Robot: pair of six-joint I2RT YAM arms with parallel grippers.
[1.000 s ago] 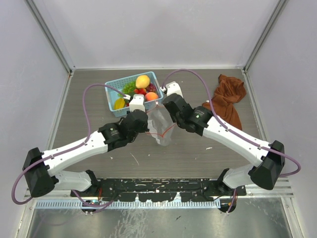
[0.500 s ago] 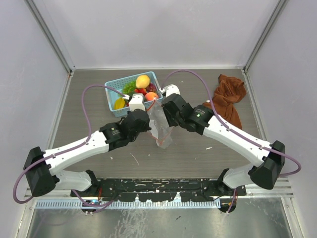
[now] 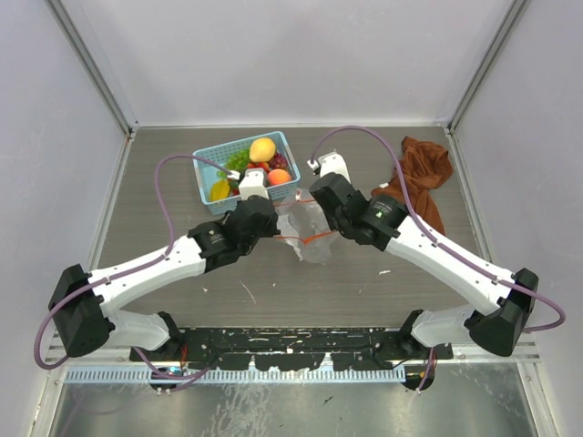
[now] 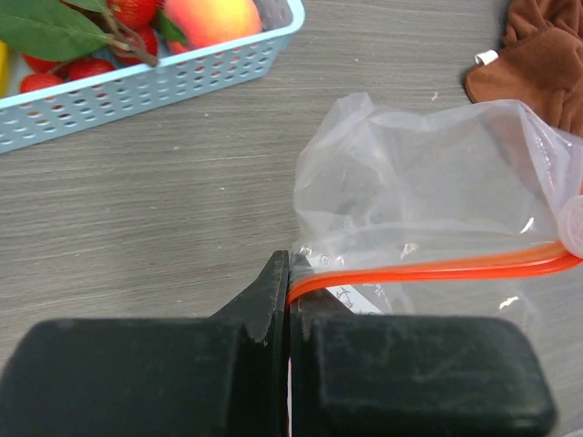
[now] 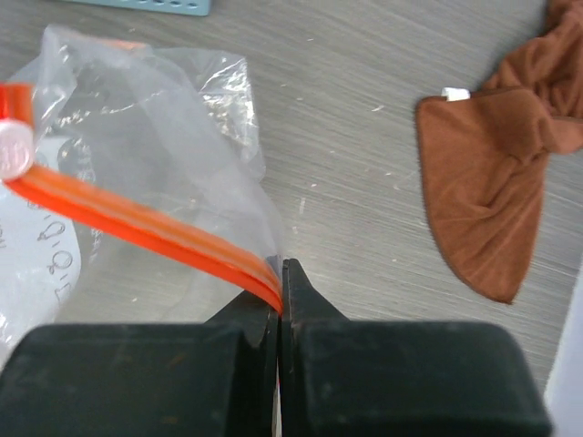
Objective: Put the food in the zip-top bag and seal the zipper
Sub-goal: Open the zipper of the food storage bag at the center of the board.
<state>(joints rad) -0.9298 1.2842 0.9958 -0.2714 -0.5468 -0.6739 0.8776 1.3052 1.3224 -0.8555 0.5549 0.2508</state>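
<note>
The clear zip-top bag (image 3: 308,244) lies empty and stretched between both grippers. Its red-orange zipper (image 3: 303,238) runs in a sagging V from left to right. My left gripper (image 3: 277,237) is shut on the zipper's left end (image 4: 314,280), jaws pressed together (image 4: 290,273). My right gripper (image 3: 332,234) is shut on the other end of the zipper (image 5: 137,225), jaws meeting at the strip (image 5: 281,275). The food sits in the light-blue basket (image 3: 202,178) behind the bag: a yellow-orange peach (image 3: 262,148), an orange-red peach (image 3: 279,177), strawberries (image 3: 259,167), green grapes (image 3: 239,161) and a yellow piece (image 3: 219,189).
A rust-brown cloth (image 3: 419,180) lies crumpled at the right, close behind my right arm, and shows as the cloth (image 5: 492,173) in the right wrist view. The basket's wall (image 4: 137,86) stands just beyond the left gripper. Grey walls enclose the table on three sides.
The right gripper shifted right and closed on the zipper. The bag, which was hanging lengthwise between the grippers, is now pulled out sideways with the strip still sagging.
</note>
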